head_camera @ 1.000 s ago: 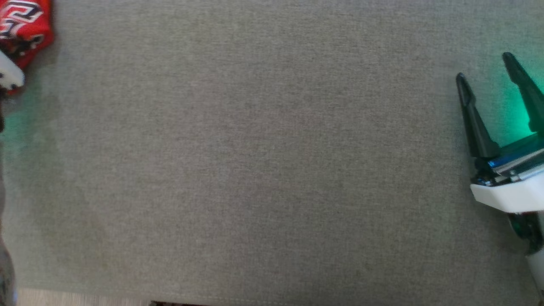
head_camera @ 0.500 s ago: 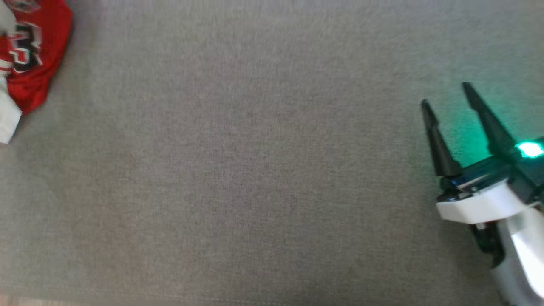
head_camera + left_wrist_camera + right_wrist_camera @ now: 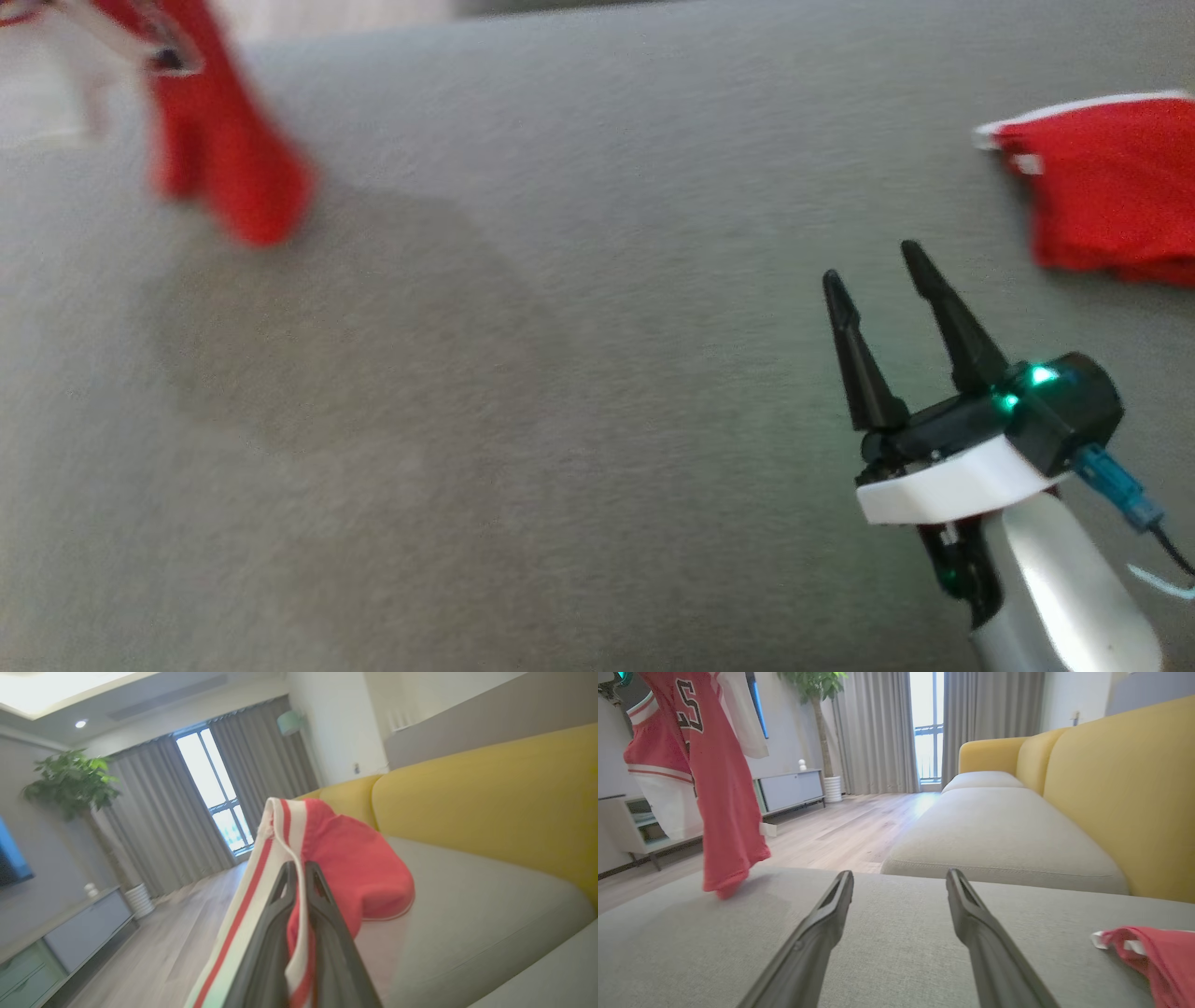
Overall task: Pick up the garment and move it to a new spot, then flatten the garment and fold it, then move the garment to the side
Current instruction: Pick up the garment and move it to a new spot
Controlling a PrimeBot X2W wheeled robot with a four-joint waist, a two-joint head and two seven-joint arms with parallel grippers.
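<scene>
Living room setup: wood floor (image 3: 850,830), grey curtains (image 3: 878,732), a plant (image 3: 812,686) and a low cabinet (image 3: 789,788) at the back. The work surface was a big grey seat cushion (image 3: 597,373) with a yellow sofa back (image 3: 1120,788) off to one side.

Over at the cushion's far-left corner, the garment (image 3: 219,168), a red jersey with white trim, was hanging full length in the air. The left gripper (image 3: 300,867) had its fingers pinched nearly together on the striped edge of it. The bottom tip of the garment was right down at the cushion. Brushing it or just above, I honestly couldn't tell, the head view was too blurry there.

The middle of the cushion was bare grey fabric.

Further right, the right gripper (image 3: 870,263) sat just above the cushion with its fingers spread wide and nothing in them. Past it, at the right edge, a second red piece (image 3: 1111,187) was lying flat, well apart from the hanging one.

Progress-wise, I'd say the pick-up was done and the carry to a new spot was underway. Everything else was left to do: laying it down, flattening it, folding it and sliding it aside. My guess is the free right gripper would be needed for the spreading.
</scene>
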